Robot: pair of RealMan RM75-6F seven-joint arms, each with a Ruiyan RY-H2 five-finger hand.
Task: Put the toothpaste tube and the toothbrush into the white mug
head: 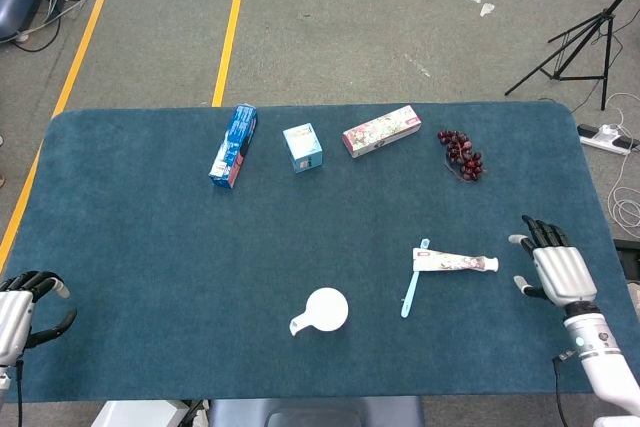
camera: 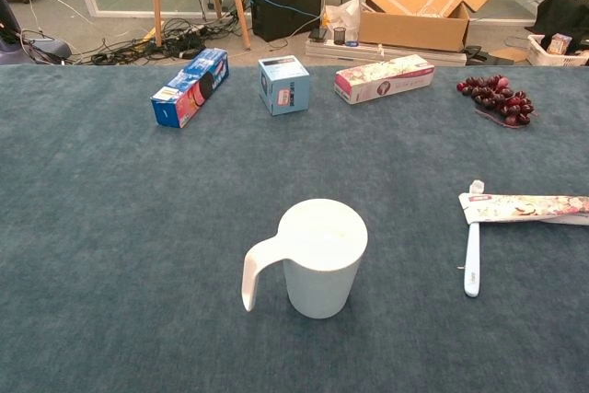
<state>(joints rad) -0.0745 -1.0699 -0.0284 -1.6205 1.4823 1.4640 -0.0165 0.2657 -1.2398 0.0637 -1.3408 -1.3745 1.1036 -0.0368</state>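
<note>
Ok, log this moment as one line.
right robot hand: open, beside toothpaste tube | toothbrush: on table | white mug: empty | left robot hand: idle

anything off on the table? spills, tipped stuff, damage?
Nothing stands out. The white mug is upright, the toothpaste tube lies across the toothbrush, and the boxes and grapes sit along the far edge. No spills or visible damage.
</note>
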